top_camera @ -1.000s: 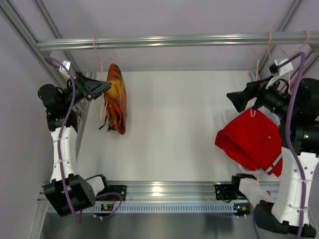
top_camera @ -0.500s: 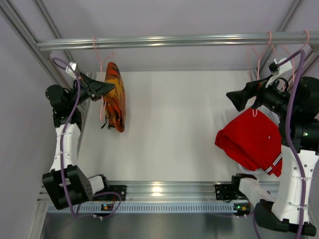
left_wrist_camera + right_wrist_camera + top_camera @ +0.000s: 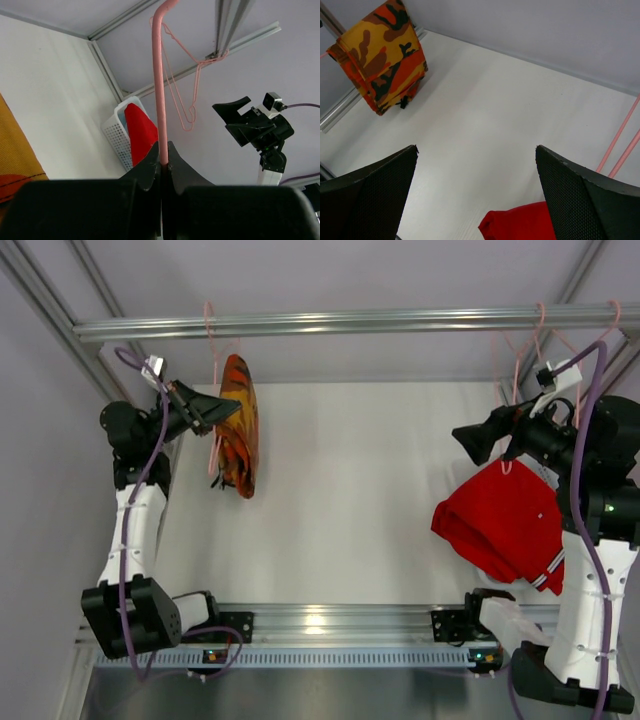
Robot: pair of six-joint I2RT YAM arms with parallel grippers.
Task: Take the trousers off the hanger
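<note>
White matt tabletop [image 3: 350, 500], w/ a long brushed-aluminium rail [image 3: 350, 322] across the far side. Plain red soft-cloth trousers [image 3: 500, 520] are heaped at right, spilling from a white mesh plastic basket [image 3: 117, 132]. They're off any hanger already, I'd say. Orange-yellow camo-print cloth trousers [image 3: 238, 425], folded and limp, hang far-left on a thin pink wire hanger [image 3: 158, 75] hooked over the rail. So step in hand = stripping that pair.

My L gripper [image 3: 164, 150] is pinched tight on the hanger's wire, just beside the cloth. R gripper [image 3: 476, 147] is spread wide, holding nothing, well apart from the camo pair.

Next, I reckon: L steadies the hanger, R comes across, nips the hanging fabric & drags it off the bar. Wire looks slick & springy and the cloth is floppy, so it may swing.
</note>
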